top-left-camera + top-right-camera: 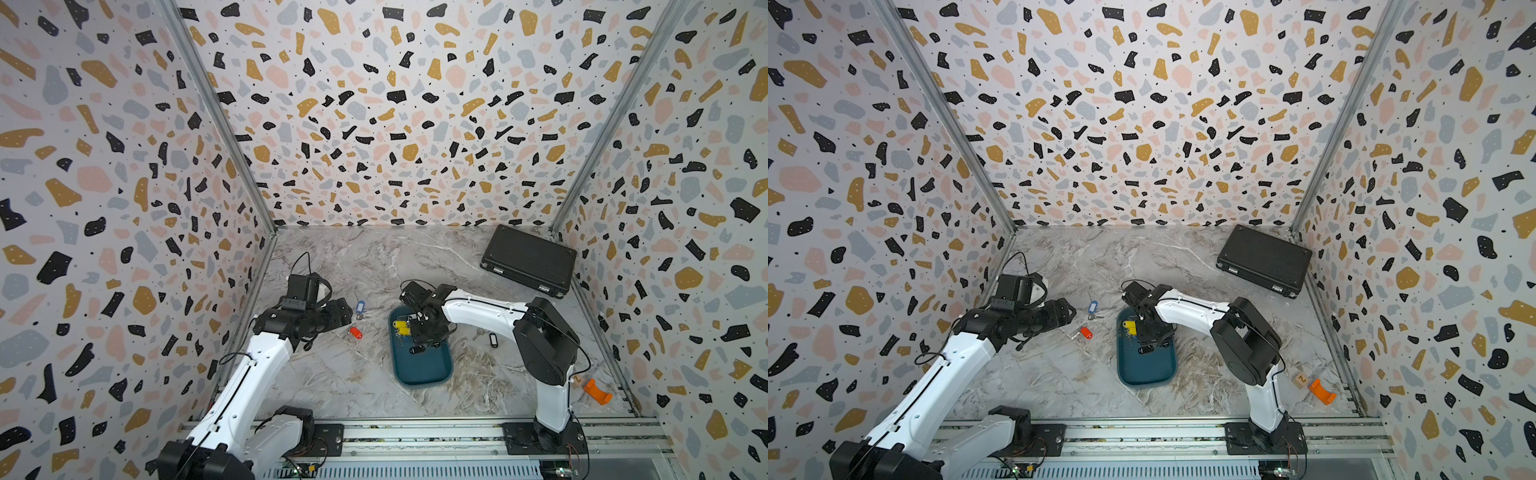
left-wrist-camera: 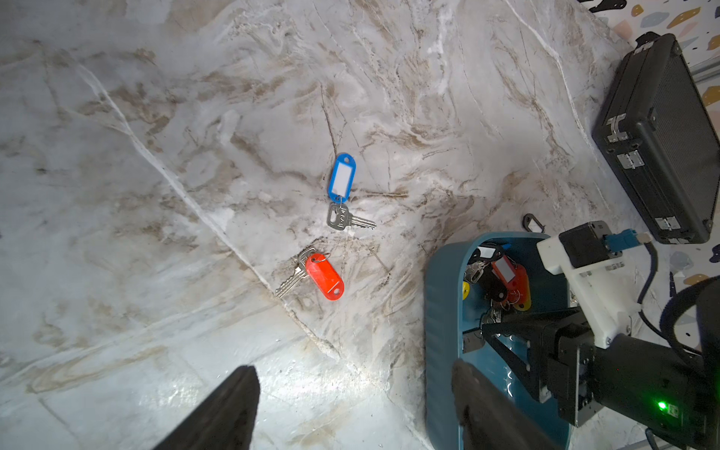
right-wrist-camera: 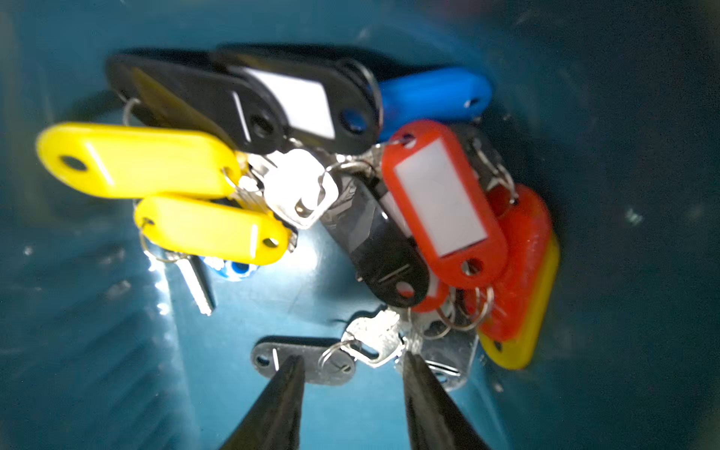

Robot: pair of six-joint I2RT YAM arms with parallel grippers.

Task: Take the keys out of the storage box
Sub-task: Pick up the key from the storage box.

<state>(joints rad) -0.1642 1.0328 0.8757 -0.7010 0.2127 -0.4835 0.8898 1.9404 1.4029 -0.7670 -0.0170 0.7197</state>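
Early days: blue-tag key (image 2: 342,177), red-tag key (image 2: 323,274) & black-tag key (image 1: 493,340) out on worktop (image 1: 353,386); other keys (image 3: 311,187) heaped in storage box (image 1: 428,370), mid-worktop. Right tool (image 3: 352,362) straddles them, jaws apart; left tool (image 2: 356,368) hovers apart, empty.

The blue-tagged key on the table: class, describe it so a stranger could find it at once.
Find the shallow dark teal plastic tray mid-table. Outside it, on the left arm's side, two tagged metal keys lie on the marble. Yours has the blue oblong plastic tag with a white label; its neighbour's tag is plain red.
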